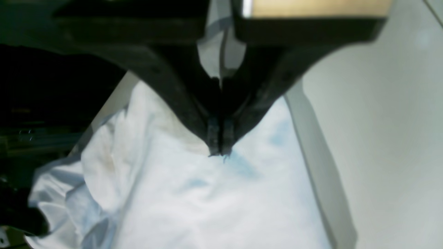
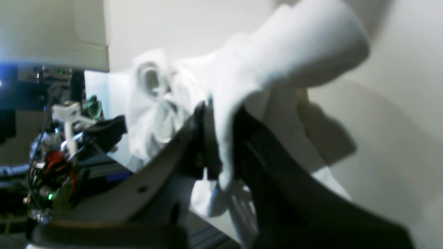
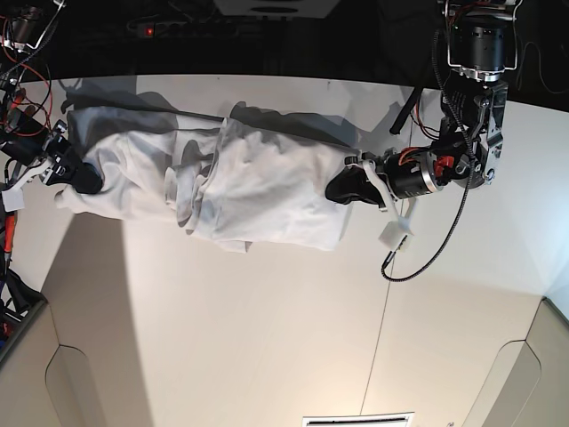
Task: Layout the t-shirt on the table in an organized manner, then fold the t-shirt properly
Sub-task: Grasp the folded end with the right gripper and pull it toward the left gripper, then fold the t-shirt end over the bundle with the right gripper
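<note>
- Item: t-shirt (image 3: 249,191), white, stretched sideways across the far part of the table (image 3: 267,338), bunched in heavy folds toward the right-arm end. Still in the spreading stage, we judge; no fold started.
- Left gripper (image 1: 218,152): jaws fully together w/ the tips pinching a small nip of cloth at the shirt's edge; a strip of fabric shows behind the jaws in the left wrist view.
- Right gripper (image 2: 221,152): clenched on a thick wad of fabric, which drapes over and spills both sides of the jaws.
- Risk 1: left nip is thin. If we pull the arms further apart, the cloth could slip out and that end drops slack.
- Risk 2: right holds several layers, prob. not a clean corner or hem. Laying down from here may leave a twisted, lumpy end.
- Risk 3: middle folds overlap; lowering as-is locks creases in, so later folds go crooked.
- Risk 4: shirt sits near the far edge; the end at the right gripper is close to the table's side, could hang off.
- Pose, left arm: reaches in low and roughly horizontal, wrist pointing at the shirt end.
- Pose, right arm: low at the opp. side, mostly out of the base view, gripper at the shirt end.
</note>
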`<state>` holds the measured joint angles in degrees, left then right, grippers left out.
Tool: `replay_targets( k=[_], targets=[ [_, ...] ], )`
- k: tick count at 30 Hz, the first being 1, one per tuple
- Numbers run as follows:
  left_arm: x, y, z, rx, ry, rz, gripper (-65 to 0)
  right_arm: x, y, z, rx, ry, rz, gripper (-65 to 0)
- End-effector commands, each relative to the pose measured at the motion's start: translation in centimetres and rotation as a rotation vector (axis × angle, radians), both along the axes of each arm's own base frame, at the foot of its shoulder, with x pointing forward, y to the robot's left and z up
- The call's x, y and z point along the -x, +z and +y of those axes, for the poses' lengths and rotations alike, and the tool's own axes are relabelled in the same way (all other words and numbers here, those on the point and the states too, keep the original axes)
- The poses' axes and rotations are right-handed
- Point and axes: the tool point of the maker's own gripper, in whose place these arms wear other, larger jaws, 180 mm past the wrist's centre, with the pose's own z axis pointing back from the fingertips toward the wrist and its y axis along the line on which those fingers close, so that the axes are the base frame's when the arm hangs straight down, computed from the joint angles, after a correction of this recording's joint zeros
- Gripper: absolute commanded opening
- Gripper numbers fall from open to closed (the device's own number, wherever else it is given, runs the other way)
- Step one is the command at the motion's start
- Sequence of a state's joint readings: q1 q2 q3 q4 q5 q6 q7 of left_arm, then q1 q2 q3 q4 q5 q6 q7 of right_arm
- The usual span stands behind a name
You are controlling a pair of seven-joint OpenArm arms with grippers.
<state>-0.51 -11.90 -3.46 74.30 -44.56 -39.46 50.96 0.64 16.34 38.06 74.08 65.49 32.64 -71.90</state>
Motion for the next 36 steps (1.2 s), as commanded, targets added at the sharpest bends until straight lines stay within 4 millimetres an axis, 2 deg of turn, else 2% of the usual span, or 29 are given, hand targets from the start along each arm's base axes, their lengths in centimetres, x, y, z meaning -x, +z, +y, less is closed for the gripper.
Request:
replay_targets(
  k=[1, 7, 14, 19, 28, 36],
  targets=[
    [-1.2, 1.3, 0.2, 0.020, 0.011, -0.047, -65.0, -1.2, 2.3, -0.3, 0.004, 0.010, -0.082, -65.0],
    [-1.1, 1.2, 0.2, 0.020, 0.011, -0.046, -65.0, -2.0, 6.4, 1.4, 0.063, 0.087, -0.209, -65.0],
    [-1.2, 1.2, 0.2, 0.020, 0.011, -0.047, -65.0, -2.6, 9.9, 7.0, 0.021, 0.123, -0.357, -65.0],
    [-1.1, 1.2, 0.2, 0.020, 0.011, -0.046, -65.0, -2.9, 9.4, 11.8, -0.021, 0.183, -0.361, -65.0],
    [-1.0, 1.2, -0.2, 0.030, 0.011, -0.044, -65.0, -3.1, 8.6, 22.3, -0.029, 0.350, -0.380, -65.0],
    [-0.2, 0.8, -1.6, 0.066, 0.013, -0.023, -65.0, -3.0, 8.0, 28.6, 0.077, 0.429, -0.412, -65.0]
  ],
)
